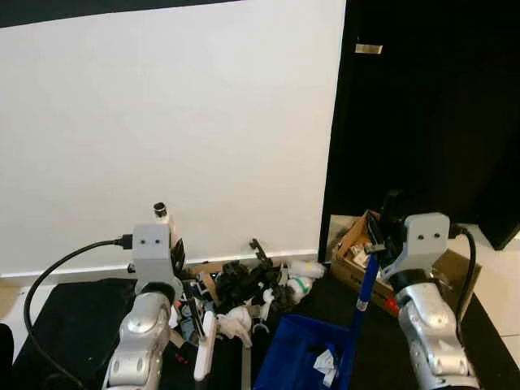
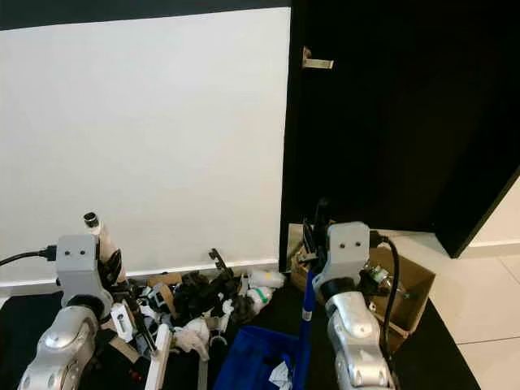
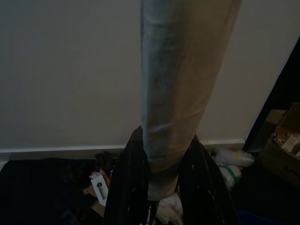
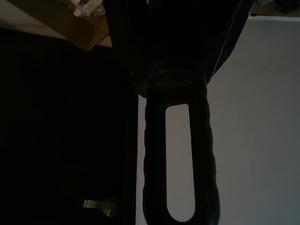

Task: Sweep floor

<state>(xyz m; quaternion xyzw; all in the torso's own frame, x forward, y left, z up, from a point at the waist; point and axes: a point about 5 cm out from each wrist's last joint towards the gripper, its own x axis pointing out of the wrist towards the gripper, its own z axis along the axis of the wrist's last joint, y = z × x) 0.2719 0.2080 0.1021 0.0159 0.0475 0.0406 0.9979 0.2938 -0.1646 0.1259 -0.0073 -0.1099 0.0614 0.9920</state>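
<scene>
No writing on anything could be read. The left gripper was clamped on a pale broom handle that stood nearly upright before the white wall. The right gripper was closed around the dustpan handle, a blue shaft rising steeply from the blue dustpan on the dark floor. Litter lay heaped against the skirting, beside an open cardboard box.
</scene>
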